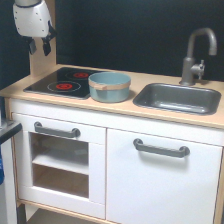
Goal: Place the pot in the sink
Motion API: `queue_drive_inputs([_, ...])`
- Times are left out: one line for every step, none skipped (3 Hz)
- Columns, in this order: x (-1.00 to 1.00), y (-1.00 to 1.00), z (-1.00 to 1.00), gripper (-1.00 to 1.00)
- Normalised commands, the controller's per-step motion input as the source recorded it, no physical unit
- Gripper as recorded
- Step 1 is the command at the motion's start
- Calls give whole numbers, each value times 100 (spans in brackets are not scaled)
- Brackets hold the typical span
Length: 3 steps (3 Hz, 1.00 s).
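1. Exterior view: gripper (39, 46) hangs at top, on the view's left, above the counter's back corner. White body, two short dark fingers (47, 46) pointing down with a gap between them, so apart. Nothing held.
2. Pot (109, 86) sits upright on the counter (125, 107), well below the gripper and off toward the view's right. Well apart from the fingers. Light blue-grey, tan band at rim, no lid. Inside looks empty, only the blue-grey inner wall shows.
3. Pot's left edge overlaps or touches the right edge of the stove (62, 82); can't tell if it rests on it. Stove is black with two red rings, lying below the gripper, slightly right.
4. Sink (177, 98) is set in the counter further right of the pot, far from the gripper. Dark grey basin, rounded corners, nothing in it. Bare counter strip between pot and sink, not touching.
5. Faucet (197, 55) stands behind the sink, grey, curved, spout arcing over the basin.
6. Below the counter: white cabinet with two grey handles, left handle (56, 131) above an open shelf (59, 170), right handle (161, 148) on a closed door. Shelf shows nothing inside.
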Motion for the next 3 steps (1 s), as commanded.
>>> queue_drive_inputs([31,-19,-5,100])
queue_drive_inputs([39,-21,-2,100])
queue_drive_inputs([61,-24,1,100])
